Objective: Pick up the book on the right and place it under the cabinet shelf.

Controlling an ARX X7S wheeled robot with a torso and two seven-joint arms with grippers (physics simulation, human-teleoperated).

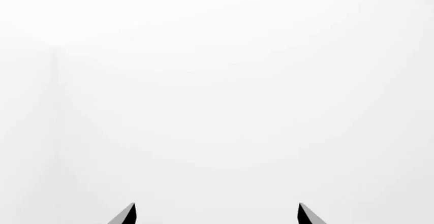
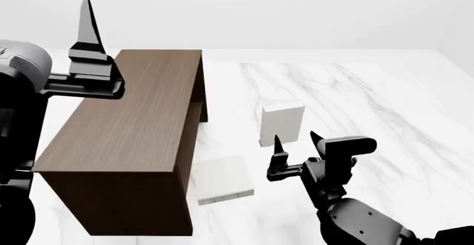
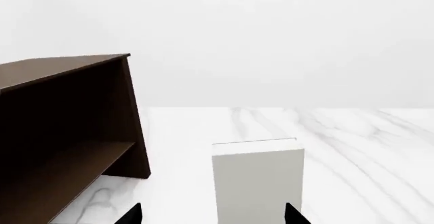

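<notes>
The book [image 2: 281,123] stands upright on the white marble desk [image 2: 385,106], to the right of the dark brown cabinet [image 2: 126,139] and clearly apart from it. A strip of bare desk lies between the book's left edge and the cabinet's open side. In the right wrist view the book [image 3: 257,181] shows its broad pale face and its thin top edge, and it stands right of the middle between the two dark fingertips at the bottom of the picture.

The right gripper [image 2: 296,145] hangs just in front of the book, on the robot's side of it, and does not touch it. Its jaws are spread, wider than the book's face, and they hold nothing.

A second book [image 2: 222,178] lies flat on the desk close to the cabinet's near right corner, to the left of the right gripper and apart from it.

In the right wrist view the cabinet's inner shelf [image 3: 61,183] is visible as a long board with dark open room above it; the space under it cannot be seen.

The left gripper [image 2: 86,20] is raised above the cabinet's top, far from both books, and points up. In the left wrist view its fingertips [image 1: 125,215] stand well apart, so the jaws are spread and empty. To the right of the upright book the desk is bare up to its far edge.
</notes>
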